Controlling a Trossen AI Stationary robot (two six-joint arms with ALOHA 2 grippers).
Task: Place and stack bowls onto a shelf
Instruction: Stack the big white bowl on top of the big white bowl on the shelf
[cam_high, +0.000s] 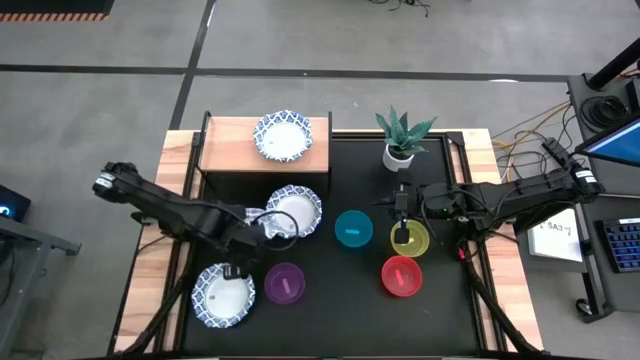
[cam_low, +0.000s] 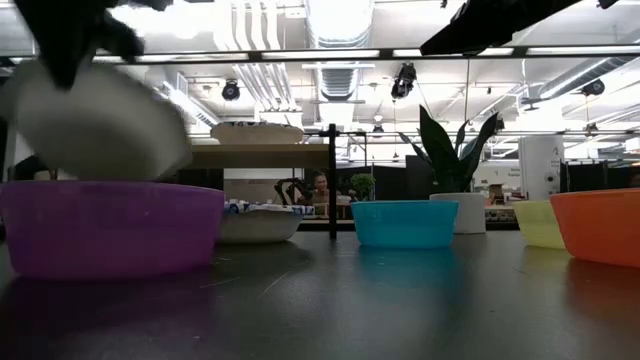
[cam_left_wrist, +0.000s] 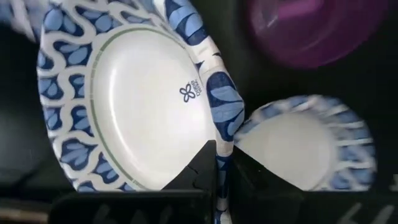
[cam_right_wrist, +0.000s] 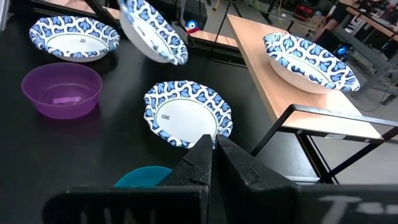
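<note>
Left wrist view: left gripper (cam_left_wrist: 216, 163) pinches rim of patterned bowl (cam_left_wrist: 127, 99), lifted and tilted above worktop (cam_high: 330, 310) centre-left. Thin edge grip, so bowl may slip or swing. Shelf (cam_high: 228, 145) far-left holds one bowl. Right gripper (cam_right_wrist: 215, 149) clenched, empty, near yellow bowl (cam_high: 409, 239).

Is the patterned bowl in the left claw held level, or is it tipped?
Tipped. The left claw is shut on the held bowl at its rim, and the bowl hangs slanted above the table.

Shelf (cam_high: 225, 150) left half bare — patterned bowl (cam_high: 283, 135) fills the right.
</note>
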